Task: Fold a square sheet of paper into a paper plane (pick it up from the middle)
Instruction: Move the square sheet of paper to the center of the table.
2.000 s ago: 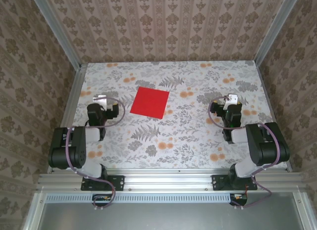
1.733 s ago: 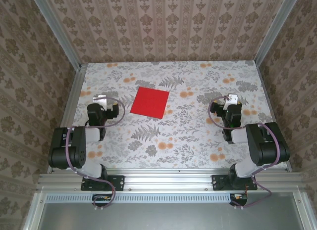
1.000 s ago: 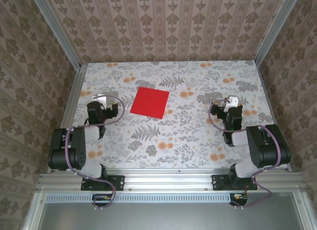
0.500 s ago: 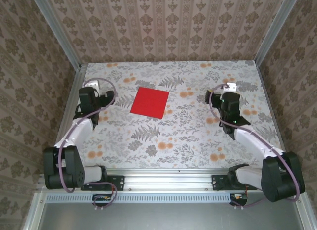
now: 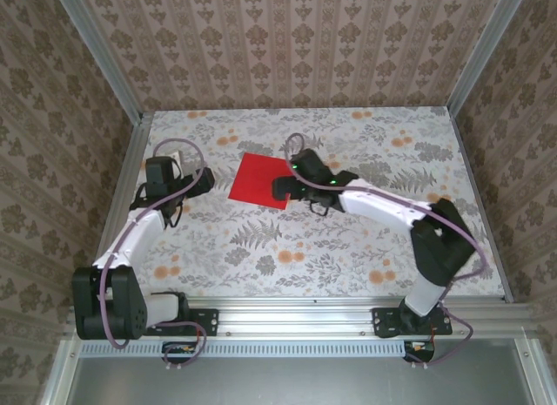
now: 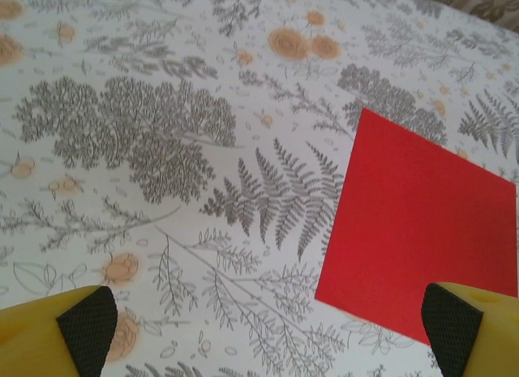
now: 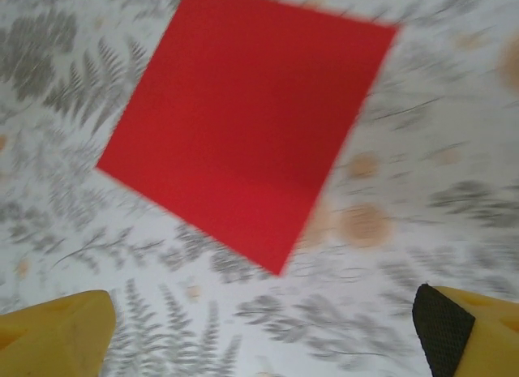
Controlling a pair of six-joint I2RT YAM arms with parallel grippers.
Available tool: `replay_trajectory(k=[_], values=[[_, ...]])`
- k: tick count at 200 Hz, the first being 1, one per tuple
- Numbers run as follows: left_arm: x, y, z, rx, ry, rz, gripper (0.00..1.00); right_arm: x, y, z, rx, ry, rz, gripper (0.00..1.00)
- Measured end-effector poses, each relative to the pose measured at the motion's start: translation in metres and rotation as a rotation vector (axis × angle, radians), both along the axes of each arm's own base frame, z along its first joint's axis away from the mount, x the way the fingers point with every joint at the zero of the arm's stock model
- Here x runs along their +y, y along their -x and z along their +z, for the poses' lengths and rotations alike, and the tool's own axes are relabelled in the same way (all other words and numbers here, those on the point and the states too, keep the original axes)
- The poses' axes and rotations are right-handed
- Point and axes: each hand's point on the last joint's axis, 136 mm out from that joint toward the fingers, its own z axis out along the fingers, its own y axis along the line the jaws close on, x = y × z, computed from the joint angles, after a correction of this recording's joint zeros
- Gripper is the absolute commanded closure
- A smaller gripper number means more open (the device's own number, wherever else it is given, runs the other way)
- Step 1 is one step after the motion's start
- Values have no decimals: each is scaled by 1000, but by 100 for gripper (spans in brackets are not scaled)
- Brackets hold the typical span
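Observation:
The square sheet of paper (image 5: 258,180) is bright red and lies flat and uncreased on the flowered table, left of centre. My right gripper (image 5: 281,190) hovers open over the sheet's near right corner. In the right wrist view the sheet (image 7: 243,126) sits ahead of the open gripper (image 7: 259,340), with nothing between the fingers (image 7: 443,324). My left gripper (image 5: 205,181) stands open just left of the sheet, apart from it. In the left wrist view the sheet (image 6: 422,231) lies ahead to the right, and its near corner reaches the right pad (image 6: 452,338).
The flowered tabletop (image 5: 348,239) is walled by patterned panels, with aluminium posts (image 5: 100,52) at the back corners. The right arm (image 5: 392,209) stretches diagonally across the table's middle. A metal rail (image 5: 296,316) runs along the near edge.
The right arm has swung far left across the table to the sheet's right corner. The left arm has reached forward, its gripper turned toward the sheet. The sheet has not moved.

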Motion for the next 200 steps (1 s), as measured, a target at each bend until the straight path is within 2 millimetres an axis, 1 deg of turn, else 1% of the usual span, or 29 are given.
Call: replay_trajectory(k=[7,10,11,14,19,25,39,70,104,125,157,165,185,200], values=[[0,2,-2,12,2,3,0,13,3,-8,33,-6,18,10],[0,3,-3,17,2,3,0,14,4,-9,43,-9,17,10],[0,3,-4,22,2,4,0,19,5,-14,56,-4,23,10],[0,4,-4,24,3,4,0,20,5,-14,65,-5,24,10],[0,5,-6,34,3,6,0,29,5,-22,93,-4,28,11],[1,6,-7,41,2,7,0,33,3,-26,105,-4,27,12],[1,9,-8,61,3,10,0,48,-2,-42,163,-1,29,14],[1,7,-4,65,10,18,0,63,-7,-64,241,17,25,19],[1,5,-9,96,11,19,0,70,-7,-87,310,49,32,22],[0,5,-13,112,10,18,0,66,-1,-98,349,84,31,22],[-5,2,-14,122,10,3,0,60,3,-101,354,100,43,22],[-7,1,-14,124,10,-2,0,55,6,-100,355,104,45,21],[-11,-1,-16,132,11,-14,0,35,25,-102,387,121,52,21],[-17,-2,-18,141,12,-30,0,15,39,-103,418,138,56,21]])
